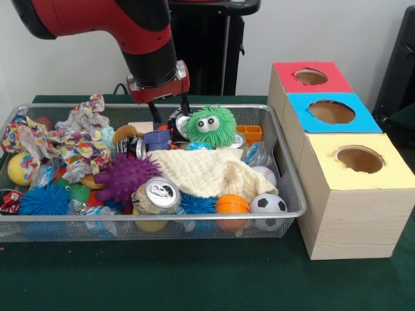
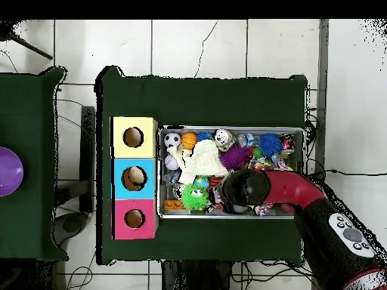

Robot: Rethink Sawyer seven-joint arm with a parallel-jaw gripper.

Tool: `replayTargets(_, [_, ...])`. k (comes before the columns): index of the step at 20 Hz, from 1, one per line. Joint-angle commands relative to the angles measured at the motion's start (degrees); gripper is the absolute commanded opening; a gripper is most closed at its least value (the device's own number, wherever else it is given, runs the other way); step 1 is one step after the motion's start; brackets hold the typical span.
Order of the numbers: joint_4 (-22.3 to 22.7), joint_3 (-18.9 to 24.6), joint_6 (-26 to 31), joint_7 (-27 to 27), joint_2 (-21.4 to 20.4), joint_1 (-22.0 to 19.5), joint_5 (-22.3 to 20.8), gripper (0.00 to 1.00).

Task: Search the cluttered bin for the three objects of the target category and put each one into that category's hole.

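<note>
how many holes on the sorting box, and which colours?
3, one on top of each section: red hole farthest from the camera, blue hole in the middle, yellow hole nearest. The overhead view shows the same three in a row beside the bin.

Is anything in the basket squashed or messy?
Yes. The silver can at the basket's front lies squashed, lid facing up. A cream cloth is draped loosely over other toys, and a patterned rag sits crumpled at one end.

Green-cloth table [image 1: 194,278]: wire bin [image 1: 285,188] under gripper [image 1: 170,109]; 3-hole wooden box [image 1: 343,194] beside it, prob. touching.
</note>
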Motion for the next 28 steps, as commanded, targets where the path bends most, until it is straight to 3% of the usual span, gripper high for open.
replayTargets(1, [-3.5, 4.0, 1.0, -13.4, -0.2, 0.2, -5.0, 1.00])
replayTargets(10, [-12.2, 8.2, 5.5, -24.4, 0.8, 0.9, -8.8, 1.00])
replayTargets(19, [-17.3, 9.6, 8.5, -28.2, 3.3, 0.9, -10.3, 1.00])
replayTargets(28, [-19.6, 9.2, 9.3, -31.0, 3.5, 1.6, -10.6, 1.00])
